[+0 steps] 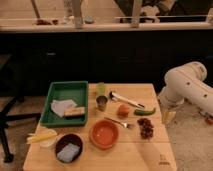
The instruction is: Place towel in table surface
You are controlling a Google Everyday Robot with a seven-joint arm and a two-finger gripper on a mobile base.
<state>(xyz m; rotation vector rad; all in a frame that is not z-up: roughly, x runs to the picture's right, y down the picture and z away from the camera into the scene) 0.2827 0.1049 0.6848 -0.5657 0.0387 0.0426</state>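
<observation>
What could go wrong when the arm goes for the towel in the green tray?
The gripper hangs at the right edge of the table, so reaching the towel in the green tray may knock the metal cup. The tan block beside the towel could get dragged out too.

Pale crumpled towel (61, 106) lying in the green tray (56, 93) at the left of the wooden table (145, 152), gripper (169, 117) hanging just off its right edge

A bulky cream-white plastic arm (186, 85) is built of smooth, rounded shells joined by thick curved segments; its pale tan gripper (168, 116) is seen just beside the right edge of the light wooden table (145, 152).
</observation>
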